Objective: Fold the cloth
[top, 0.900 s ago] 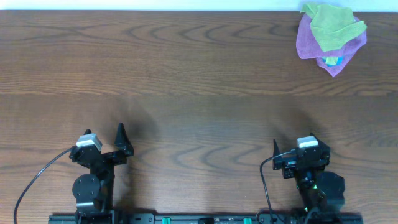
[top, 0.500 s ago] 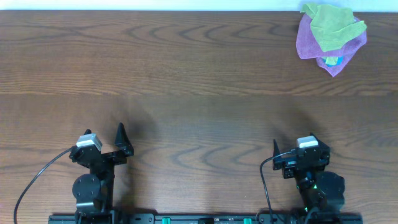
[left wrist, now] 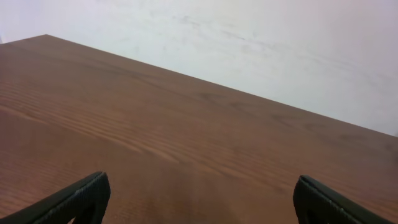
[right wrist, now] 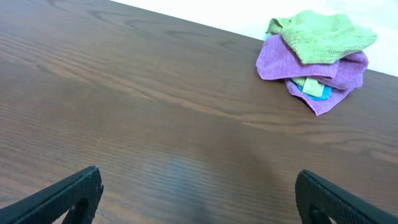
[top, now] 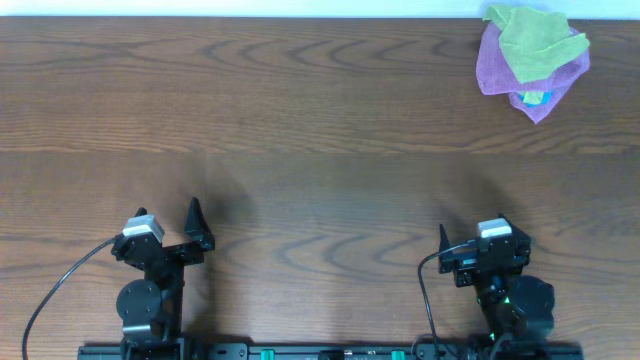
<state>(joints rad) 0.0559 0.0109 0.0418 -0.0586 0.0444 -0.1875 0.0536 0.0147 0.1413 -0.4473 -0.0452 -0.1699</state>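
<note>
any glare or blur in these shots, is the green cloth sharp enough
Overhead: even light, crisp grain on the table, a few faint soft shadows. Right wrist: the cloth is sharp atop the purple cloth, dull sheen on the near wood. Left wrist: bright pale wall, dark fingers soft at the bottom corners.

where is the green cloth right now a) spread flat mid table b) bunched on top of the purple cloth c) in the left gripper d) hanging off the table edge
B: the green cloth lies crumpled on the purple cloth at the far right corner of the table.
</note>
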